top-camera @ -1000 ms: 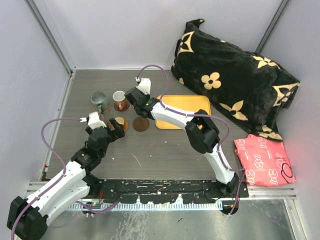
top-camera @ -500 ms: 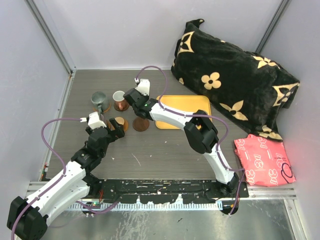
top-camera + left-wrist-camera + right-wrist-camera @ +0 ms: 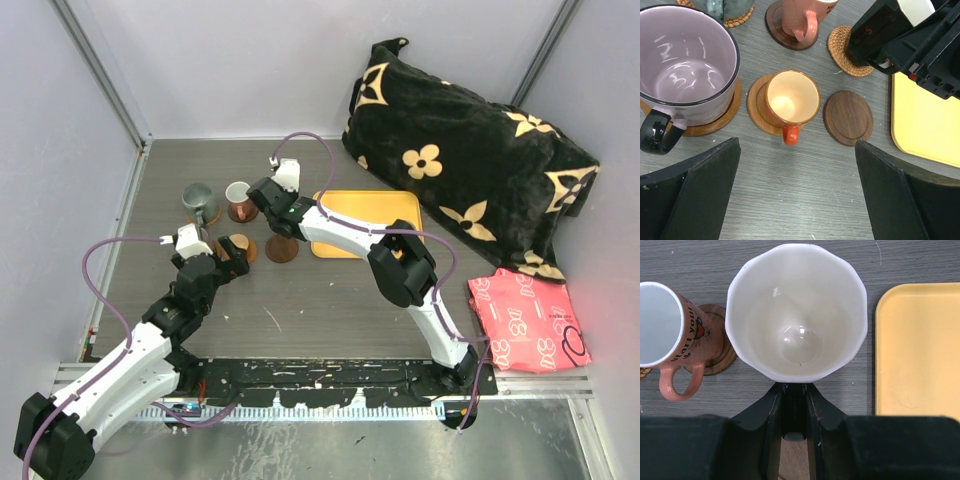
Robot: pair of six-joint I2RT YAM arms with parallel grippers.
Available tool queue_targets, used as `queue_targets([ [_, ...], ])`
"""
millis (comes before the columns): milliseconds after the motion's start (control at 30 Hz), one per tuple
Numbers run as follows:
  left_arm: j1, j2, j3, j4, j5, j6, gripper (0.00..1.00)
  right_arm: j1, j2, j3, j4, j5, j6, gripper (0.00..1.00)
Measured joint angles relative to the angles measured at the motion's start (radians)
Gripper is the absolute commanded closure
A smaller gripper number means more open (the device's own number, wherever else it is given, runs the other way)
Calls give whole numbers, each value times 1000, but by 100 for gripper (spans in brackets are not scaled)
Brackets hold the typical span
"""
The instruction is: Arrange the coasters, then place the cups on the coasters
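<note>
Table (image 3: 330, 300): grey wood-grain laminate, scuffed.
Cushion (image 3: 460, 170): black plush with cream flower print, fills the far right corner.
Red packet (image 3: 525, 320): glossy, printed, at the right edge near the front.
Yellow tray (image 3: 925, 120): oblong, rounded corners, matte, mid-table, just right of the cup cluster.

Cups are all in the far left part of the table.
- purple mug (image 3: 687, 65): glossy lilac inside, black rim and handle, on a light wood coaster (image 3: 715, 125).
- grey-green mug (image 3: 198, 200): glassy, nearest the left edge, on a woven coaster (image 3: 737, 21).
- pink mug (image 3: 667, 330): cylindrical, dark lettering down the side, loop handle, on a dark wood coaster (image 3: 720, 355).
- faceted cup (image 3: 796, 310): white glazed inside, many-sided rim, between the pink mug and the tray. Can't tell if it touches the table.
- orange cup (image 3: 791, 97): tiny, cream inside, stub handle, on a ringed wood coaster (image 3: 756, 107).

Other coasters: rattan coaster (image 3: 847, 52), partly under the faceted cup; walnut coaster (image 3: 848, 117), bare, flat with a raised lip, just right of the orange cup.

Right gripper (image 3: 793, 390): pinched narrow on the faceted cup's near side under the rim; the contact point is hidden.
Left gripper (image 3: 797, 165): spread wide, holding nothing, above the orange cup.
</note>
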Motion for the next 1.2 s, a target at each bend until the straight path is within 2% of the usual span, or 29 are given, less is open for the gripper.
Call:
queue_targets([
  [100, 0, 0, 0, 0, 0, -5, 2, 0, 0, 0, 0, 0, 2, 85],
  [200, 0, 0, 0, 0, 0, -8, 2, 0, 0, 0, -1, 0, 4, 71],
  [300, 0, 0, 0, 0, 0, -10, 2, 0, 0, 0, 2, 1, 8, 66],
  [633, 0, 0, -2, 0, 0, -10, 2, 0, 0, 2, 29, 4, 13, 59],
  [700, 0, 0, -2, 0, 0, -10, 2, 0, 0, 2, 34, 4, 13, 54],
  [967, 0, 0, -2, 0, 0, -10, 2, 5, 0, 2, 44, 11, 14, 47],
  [1200, 0, 0, -2, 0, 0, -10, 2, 11, -8, -18, 52, 19, 16, 44],
])
